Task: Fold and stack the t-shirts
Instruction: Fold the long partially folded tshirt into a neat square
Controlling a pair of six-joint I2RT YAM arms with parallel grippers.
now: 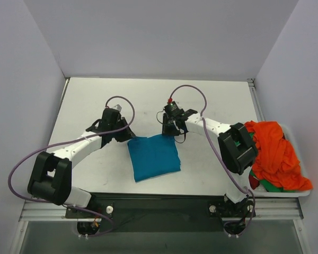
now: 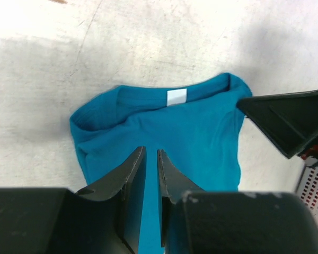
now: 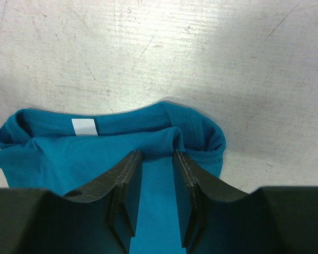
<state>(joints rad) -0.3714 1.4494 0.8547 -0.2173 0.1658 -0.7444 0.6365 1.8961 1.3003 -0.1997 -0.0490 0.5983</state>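
Observation:
A teal-blue t-shirt [image 1: 153, 157] lies folded into a rough square on the table, collar and white label [image 2: 176, 97] facing up. My left gripper [image 1: 128, 135] is above its far-left corner; the jaws are almost together, with teal cloth in the narrow slit [image 2: 151, 152]. My right gripper [image 1: 175, 132] is at the far-right corner by the collar [image 3: 201, 132]; its jaws stand partly apart over the cloth [image 3: 158, 154], with a fold ridge at their tips. An orange-red t-shirt [image 1: 275, 151] is heaped at the right, with a bit of green shirt [image 1: 271, 186] under it.
The orange and green shirts sit in a white basket [image 1: 302, 193] at the table's right edge, beside the right arm's elbow [image 1: 236, 148]. Grey walls close in the table on the left, back and right. The right gripper's finger [image 2: 289, 119] shows in the left wrist view.

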